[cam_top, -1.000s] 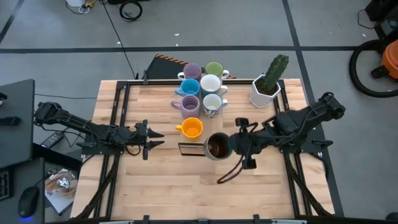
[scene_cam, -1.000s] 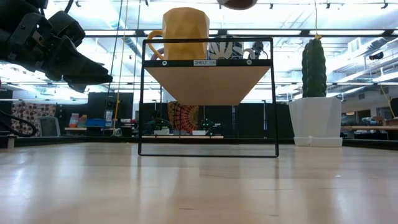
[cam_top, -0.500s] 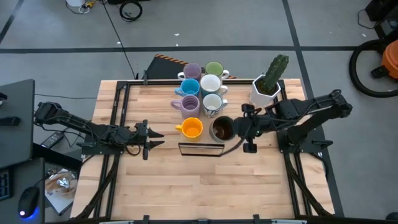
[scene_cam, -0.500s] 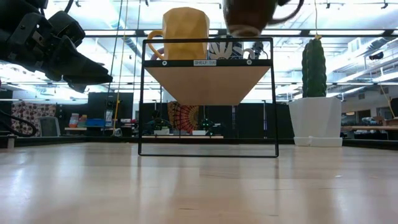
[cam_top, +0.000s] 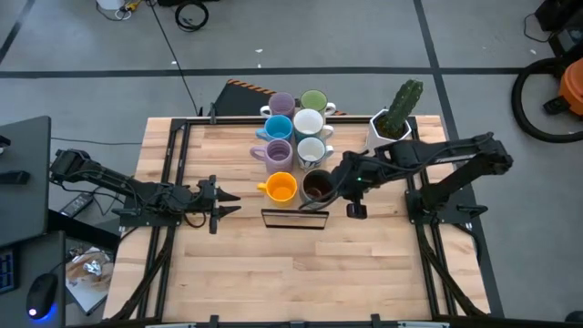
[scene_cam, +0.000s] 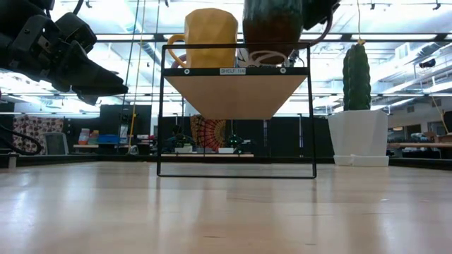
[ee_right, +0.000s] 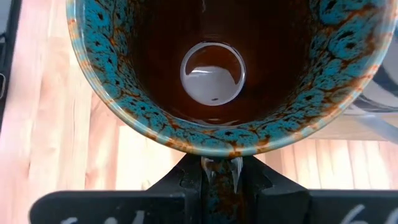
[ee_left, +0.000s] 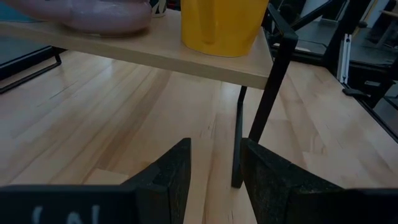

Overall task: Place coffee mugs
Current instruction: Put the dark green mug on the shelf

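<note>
A dark mug [cam_top: 317, 186] with a mottled teal and brown inside [ee_right: 217, 74] hangs upright in my shut right gripper [cam_top: 339, 185], over the near right corner of a raised wooden shelf [scene_cam: 236, 85], beside the orange mug [cam_top: 281, 188]. In the low view its base [scene_cam: 272, 39] is close above the shelf top; whether it touches, I cannot tell. Behind stand two lilac mugs [cam_top: 276, 152], two white mugs [cam_top: 311, 149], a light blue mug [cam_top: 278, 127] and a green mug [cam_top: 313, 100], all on their bases. My left gripper [cam_top: 223, 204] waits open, left of the shelf. My right gripper pinches the dark mug's handle [ee_right: 217, 169] between its two fingers [ee_right: 186, 180]. It comes from the table's right, slanting down. The mug stays upright with its mouth facing up, and the handle [scene_cam: 323, 29] points toward the right.
A white faceted pot with a green cactus [cam_top: 390, 132] stands just right of the shelf, behind my right arm. The shelf's black wire frame [scene_cam: 161, 113] rises from the table [cam_top: 273, 273]. Bare wood lies in front of the shelf.
My right gripper has carried the dark mug from in front of the shelf toward the far edge and slightly left, to a spot beside the orange mug. In the low view the mug has come down toward the shelf top. My left arm has kept still.
</note>
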Controlling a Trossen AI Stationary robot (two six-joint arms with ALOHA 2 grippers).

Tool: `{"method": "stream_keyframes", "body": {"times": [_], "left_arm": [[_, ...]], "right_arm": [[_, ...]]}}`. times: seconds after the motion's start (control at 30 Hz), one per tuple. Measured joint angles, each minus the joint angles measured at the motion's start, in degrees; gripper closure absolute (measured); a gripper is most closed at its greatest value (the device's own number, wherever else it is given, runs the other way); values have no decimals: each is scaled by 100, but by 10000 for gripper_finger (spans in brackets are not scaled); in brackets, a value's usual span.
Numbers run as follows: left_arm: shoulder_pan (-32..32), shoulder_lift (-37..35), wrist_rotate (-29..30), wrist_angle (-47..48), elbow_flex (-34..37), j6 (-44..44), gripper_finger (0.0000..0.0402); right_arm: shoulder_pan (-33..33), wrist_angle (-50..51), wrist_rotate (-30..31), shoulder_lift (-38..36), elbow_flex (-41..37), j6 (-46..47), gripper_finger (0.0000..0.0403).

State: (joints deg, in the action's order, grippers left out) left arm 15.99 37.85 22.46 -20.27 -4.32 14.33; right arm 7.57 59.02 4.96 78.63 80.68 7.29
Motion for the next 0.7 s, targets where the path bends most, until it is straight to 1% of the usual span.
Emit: {"method": "stream_keyframes", "body": {"times": [0.43,0.7], "left_arm": [[-2,0,0,48,0,4,260],[0,0,0,46,0,7,260]], "right_arm": [[-26,-61,1,203,-24,-9,351],[-26,-51,8,195,-286,202,351]]}}
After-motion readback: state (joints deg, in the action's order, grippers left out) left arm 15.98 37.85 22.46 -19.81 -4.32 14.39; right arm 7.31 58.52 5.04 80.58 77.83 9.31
